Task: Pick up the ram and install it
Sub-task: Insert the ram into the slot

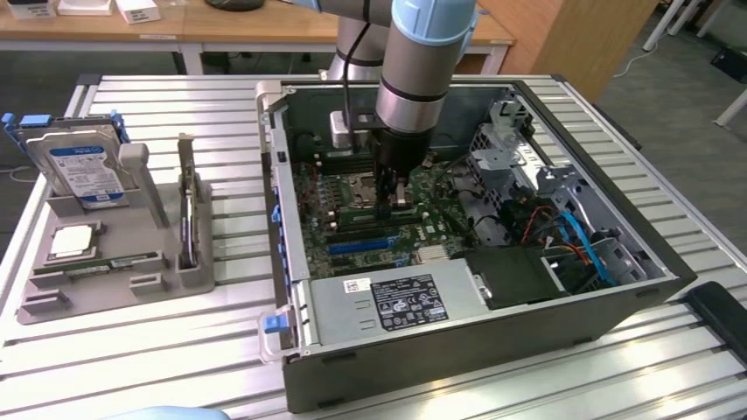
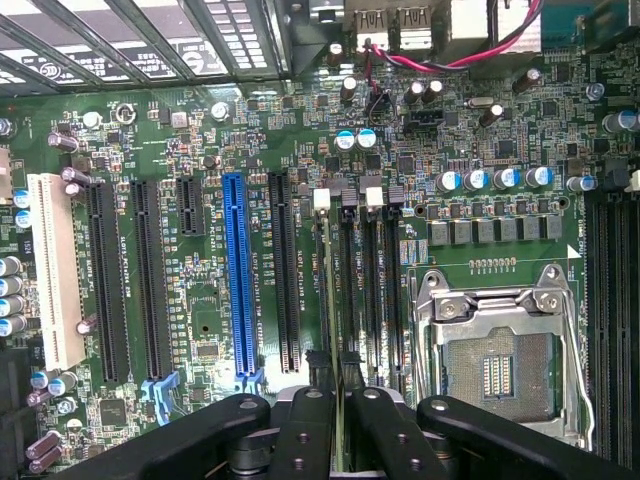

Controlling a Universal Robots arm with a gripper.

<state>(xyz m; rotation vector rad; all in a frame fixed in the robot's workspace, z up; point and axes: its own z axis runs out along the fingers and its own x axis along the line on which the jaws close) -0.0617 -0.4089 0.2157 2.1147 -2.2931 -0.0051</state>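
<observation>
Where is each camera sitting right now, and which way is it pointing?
Exterior view: off the arm, high beside the open black computer case, looking down into it; the silver-and-blue arm and claw show.
Wrist view: on the wrist, looking along the claw at the green motherboard; black claw fingers show, shut on the thin green ram stick.
Shared: claw, motherboard, long blue slot, empty silver CPU socket.

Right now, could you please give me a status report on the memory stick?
Gripper shut on memory stick. Stick edge-down at motherboard slots. Nothing seen blocking them.
</observation>
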